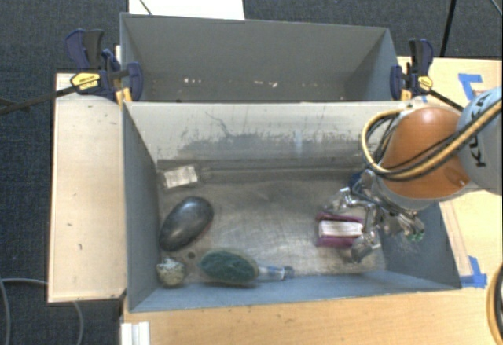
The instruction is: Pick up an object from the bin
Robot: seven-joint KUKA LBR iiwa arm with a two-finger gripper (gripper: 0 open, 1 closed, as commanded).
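So the whole thing comes down to this: the small purple-and-white box [338,232] is already sitting in the gripper [353,225], not off to one side of it. The fingers [346,200] are parted and straddle the box across its short width. Its long axis runs crosswise to the jaw line and pokes out a bit on the side away from the arm. The box looks like it's lying flat on the floor of the bin [259,60], so I wouldn't call it grabbed yet, just bracketed.

If you're driving, I'd say no sideways correction is needed; closing is the next call, then straight up.

Watch your edges though. The front wall of the bin is near one finger, and the sloped side wall sits just behind the gripper on the arm's side. Your free room is above, and out past the box toward the bin's middle, where the floor is bare.

Everything else is well away on the far side of the box: a dark grey stone [186,222], a green oval lump [228,267] and a little speckled pebble [171,272].
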